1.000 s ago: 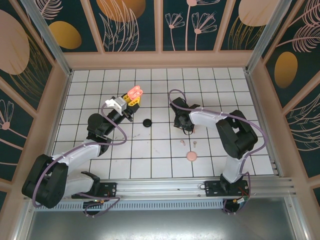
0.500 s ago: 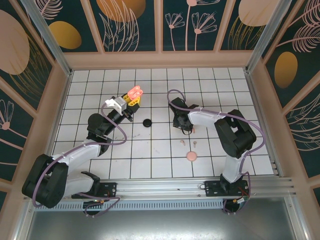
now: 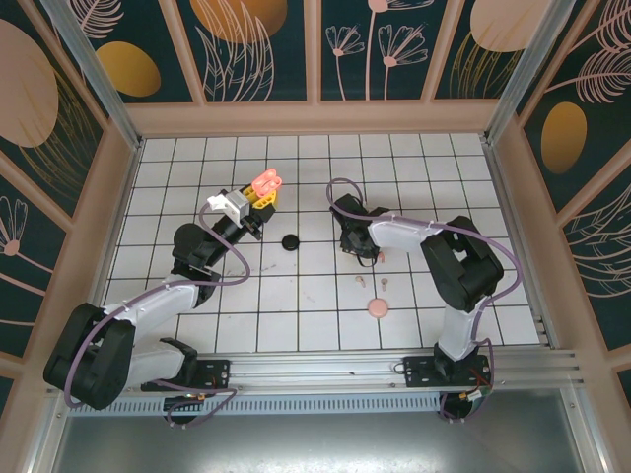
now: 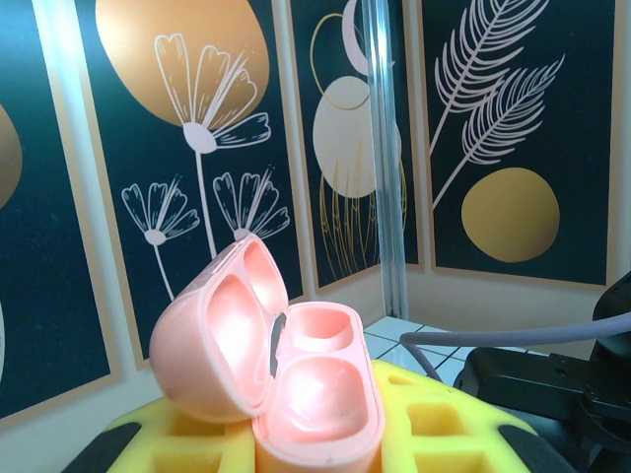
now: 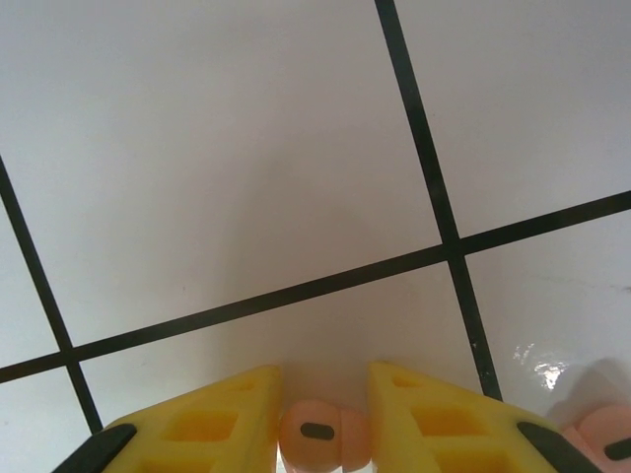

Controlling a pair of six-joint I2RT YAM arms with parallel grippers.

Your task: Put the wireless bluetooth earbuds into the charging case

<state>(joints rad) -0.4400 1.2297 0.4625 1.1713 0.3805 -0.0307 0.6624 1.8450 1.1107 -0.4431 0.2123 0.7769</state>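
Dealing here with a pink bud [image 5: 320, 434]: tiny, next to weightless, hard-shelled, glossy and rounded at the head. Likely to squirt sideways or roll under an off-centre pinch. Best taken across the flanks of the head with light pressure, leaving the stem free for seating. Probably hard to break, easy to drop and lose.

Caught low against the white floor [image 5: 246, 148] by the right gripper [image 5: 323, 382]. Drawn in to bud width, with yellow pads against both flanks. Sits square in the gap, just behind the tips. Cannot tell whether clear of the tile yet. From above, found right of centre under a wrist pitched steeply down. Just to the right, a second bud [image 5: 603, 436]; nearer, a third bud [image 3: 357, 281] loose on the tiles.

Left of centre and farther back, raised off the floor in the left gripper [image 3: 258, 200]: clamped on the open pink case [image 4: 320, 394], lid tipped back to the left, both wells empty. Well apart from the pinched bud. Calls for a carry left and far, then stem-down into a well.
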